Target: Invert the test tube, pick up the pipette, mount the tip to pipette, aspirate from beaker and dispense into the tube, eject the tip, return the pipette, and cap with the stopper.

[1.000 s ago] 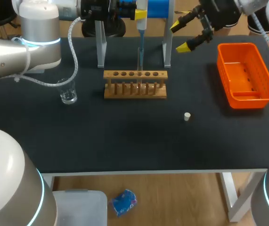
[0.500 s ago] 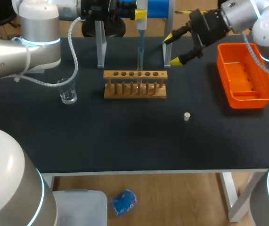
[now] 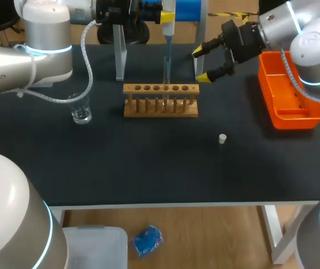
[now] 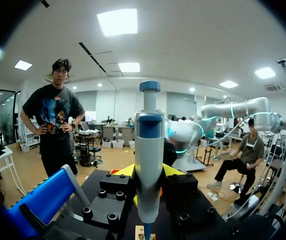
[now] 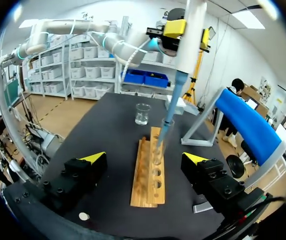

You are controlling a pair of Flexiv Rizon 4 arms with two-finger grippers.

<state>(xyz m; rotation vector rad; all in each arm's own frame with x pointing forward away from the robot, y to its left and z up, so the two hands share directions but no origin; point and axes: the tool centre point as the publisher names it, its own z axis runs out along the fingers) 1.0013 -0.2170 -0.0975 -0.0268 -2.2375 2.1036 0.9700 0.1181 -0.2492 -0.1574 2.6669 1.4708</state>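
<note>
Beaker [image 3: 81, 109] left of rack [image 3: 161, 102], stopper [image 3: 222, 138] before it, bin [image 3: 295, 115] right.

This is a lab: a small wet-chemistry bench set up for robot work. My black worktop [image 3: 148, 168] carries a wooden rack [image 3: 161, 101] with a row of holes for test tubes, a clear glass beaker [image 3: 81, 110], a white stopper [image 3: 222, 138] lying loose and an orange bin [image 3: 277, 69]. A pipette [image 3: 167, 45] with a blue lower part stands over the rack, in front of a metal stand [image 3: 189, 8] with a blue top. Working at the bench are my own silver arms, the left arm [image 3: 47, 33] and the right arm [image 3: 311, 45], with glowing blue rings at the joints, coming in from either side.
</note>
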